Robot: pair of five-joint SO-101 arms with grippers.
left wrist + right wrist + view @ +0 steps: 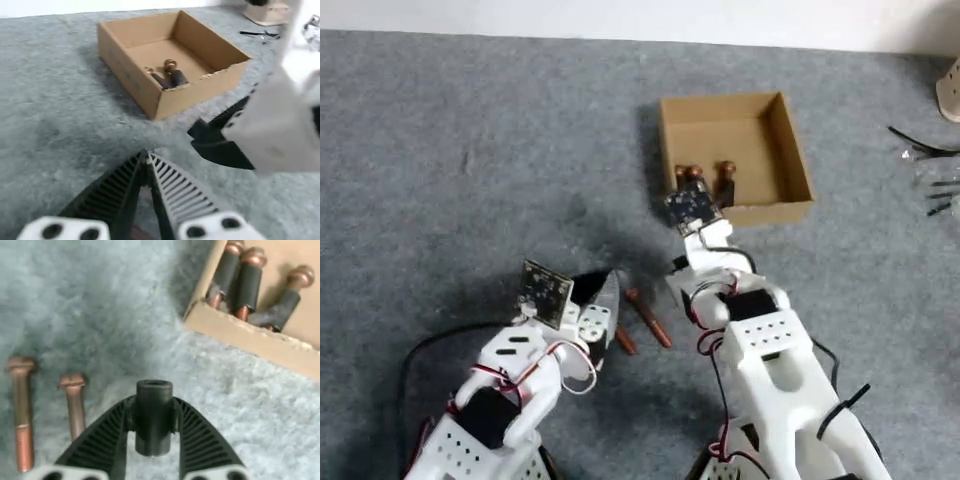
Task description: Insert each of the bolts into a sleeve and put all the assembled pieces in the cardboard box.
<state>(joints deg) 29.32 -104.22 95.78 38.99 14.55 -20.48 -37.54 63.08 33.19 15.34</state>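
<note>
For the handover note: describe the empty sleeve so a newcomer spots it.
Find the cardboard box; just outside its near wall is the right tool. The black sleeve is clamped in it. Unlike the three bolted sleeves inside the box, its bore is empty.

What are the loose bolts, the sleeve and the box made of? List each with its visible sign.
Bolts: likely copper-coloured metal, dull reddish sheen.
Sleeve: matte black, plastic or rubber, can't tell which.
Cardboard box: plain brown cardboard, matte, rough cut edge.
</note>
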